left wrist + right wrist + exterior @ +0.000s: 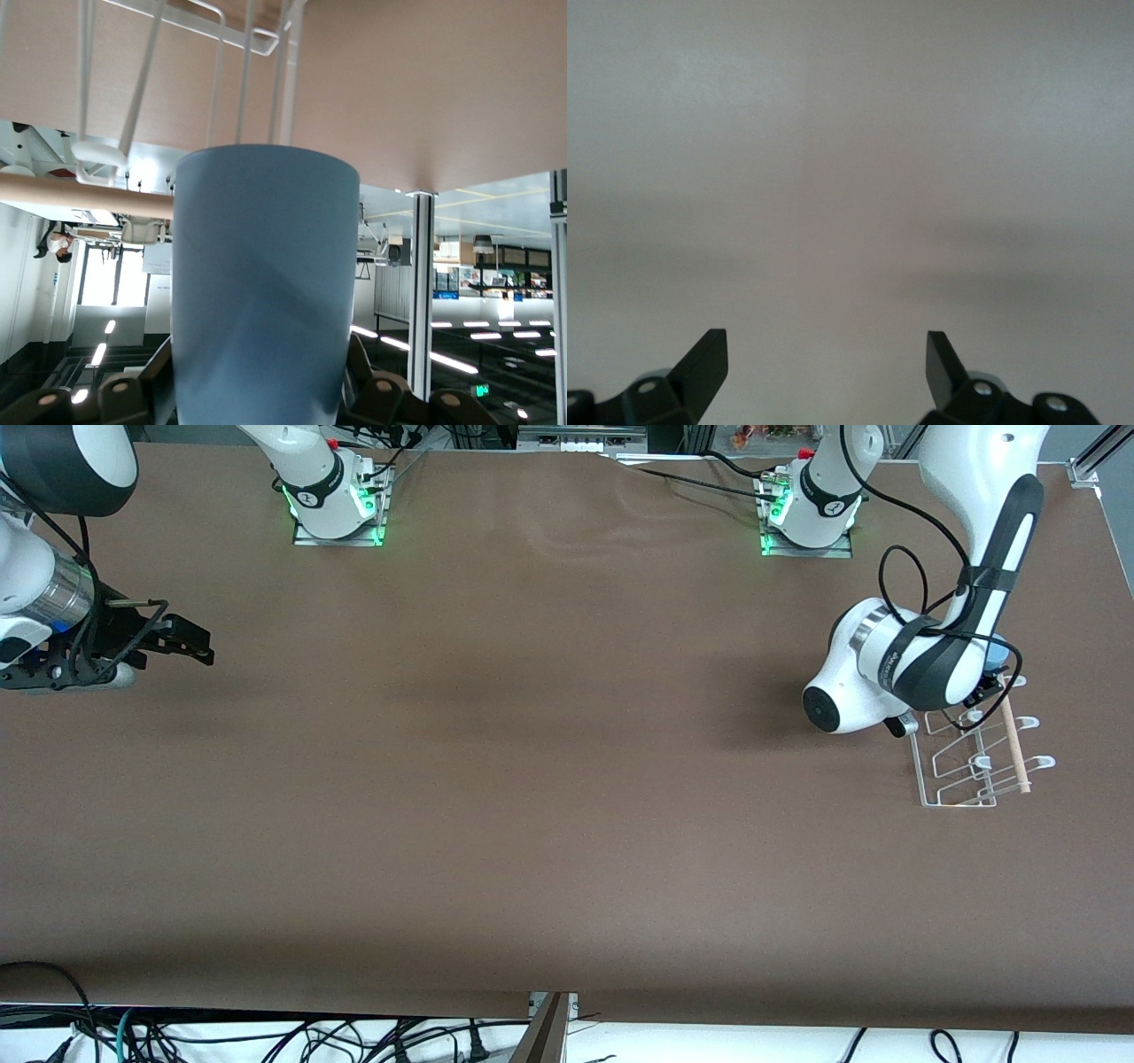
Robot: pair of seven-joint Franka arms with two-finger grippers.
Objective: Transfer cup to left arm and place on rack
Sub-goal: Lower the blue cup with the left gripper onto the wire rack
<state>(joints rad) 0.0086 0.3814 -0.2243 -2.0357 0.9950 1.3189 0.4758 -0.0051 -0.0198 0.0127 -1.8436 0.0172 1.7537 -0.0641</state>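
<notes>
The light-blue cup (263, 283) fills the middle of the left wrist view, held between the left gripper's dark fingers (359, 363). In the front view only a blue sliver of the cup (998, 657) shows past the left arm's wrist. My left gripper (990, 680) is shut on the cup over the white wire rack (961, 766), at the rack's end farther from the camera. The rack's wires (133, 97) and wooden dowel (80, 190) lie close past the cup's end; I cannot tell if they touch. My right gripper (197, 646) waits open and empty at the right arm's end of the table, its fingers (704, 359) spread over bare table.
The rack's wooden dowel (1014, 735) runs along its side toward the table's edge. The left arm's white elbow (842, 691) hangs low beside the rack. Both arm bases (337, 496) stand along the table's edge farthest from the camera. Brown tabletop (549, 779) lies between the arms.
</notes>
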